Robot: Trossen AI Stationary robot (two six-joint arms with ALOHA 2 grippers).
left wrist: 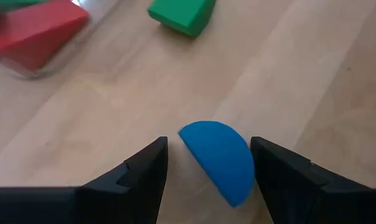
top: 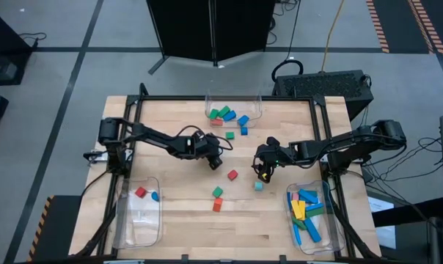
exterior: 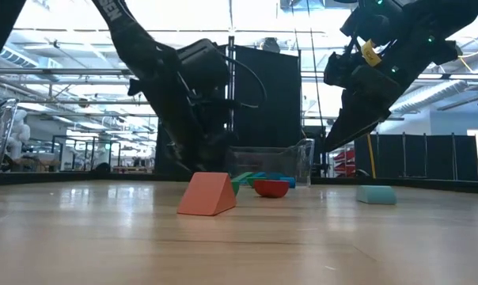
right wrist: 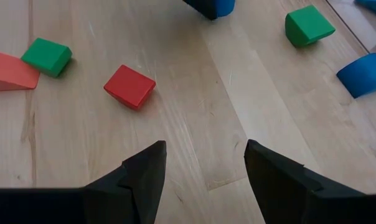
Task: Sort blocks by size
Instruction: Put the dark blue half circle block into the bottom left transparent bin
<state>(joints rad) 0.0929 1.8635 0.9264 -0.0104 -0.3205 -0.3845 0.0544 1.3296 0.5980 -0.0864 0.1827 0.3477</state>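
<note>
The left pincer (left wrist: 206, 165) hangs low over the pale wooden counter (top: 177, 220) with its two dark fingers spread apart, and the small blue half-round block (left wrist: 219, 158) lies flat on the wood between them, nearer one finger than the other and not yet clamped. It looks like a light, rigid piece with a smooth painted skin, so I judge it will not give under pressure but could skate or twist out if pinched across its curved edge; the safer hold is one finger against the straight side and the other at the crown of the arc. Just ahead of this pincer lies a green block (left wrist: 182, 14), beside a clear plastic bin holding a red wedge (left wrist: 35, 34). To the right, the right pincer (right wrist: 203, 165) is also spread and empty above bare wood, a small red half-round block a little ahead of it.
</note>
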